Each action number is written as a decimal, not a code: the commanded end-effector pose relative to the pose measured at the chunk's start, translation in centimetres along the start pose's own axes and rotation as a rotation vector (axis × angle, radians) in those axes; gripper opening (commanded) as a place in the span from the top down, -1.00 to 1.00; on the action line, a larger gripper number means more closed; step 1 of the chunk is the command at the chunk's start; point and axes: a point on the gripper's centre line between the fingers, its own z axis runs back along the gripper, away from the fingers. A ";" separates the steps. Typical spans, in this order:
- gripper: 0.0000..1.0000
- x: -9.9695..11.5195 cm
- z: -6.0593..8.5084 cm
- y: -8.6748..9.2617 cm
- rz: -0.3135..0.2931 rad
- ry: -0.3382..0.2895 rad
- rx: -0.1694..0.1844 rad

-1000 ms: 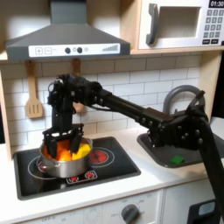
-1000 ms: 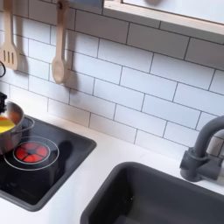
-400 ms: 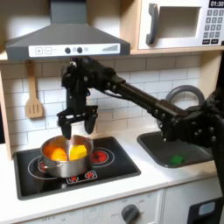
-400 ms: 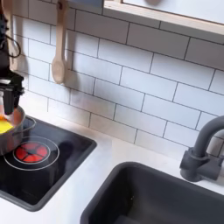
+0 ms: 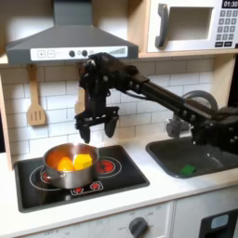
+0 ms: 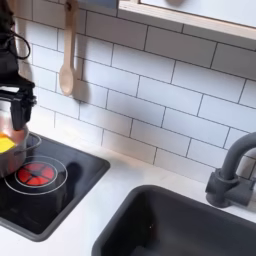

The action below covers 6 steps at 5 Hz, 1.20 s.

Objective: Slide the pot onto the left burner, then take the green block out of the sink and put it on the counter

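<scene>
The pot (image 5: 70, 165), round shiny steel with orange-yellow pieces inside, sits on the burner at the first exterior view's left of the black cooktop (image 5: 121, 178). We see the small green block (image 5: 189, 169) lying in the dark grey sink (image 5: 177, 160). Farther back, the gripper (image 5: 97, 125) hangs above the pot, its black fingers spread and empty, before white tiles.
</scene>
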 end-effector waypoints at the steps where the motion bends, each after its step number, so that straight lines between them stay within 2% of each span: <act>1: -1.00 -3.2 -0.6 -1.9 -0.072 0.027 -0.010; 2: -1.00 -5.0 -0.5 -3.1 -0.118 0.032 -0.019; 4: -1.00 -7.8 -1.2 -4.9 -0.169 0.042 -0.023; 5: -1.00 -8.8 -1.4 -5.7 -0.184 0.034 -0.024; 6: -1.00 -9.4 -1.8 -6.3 -0.154 0.002 -0.025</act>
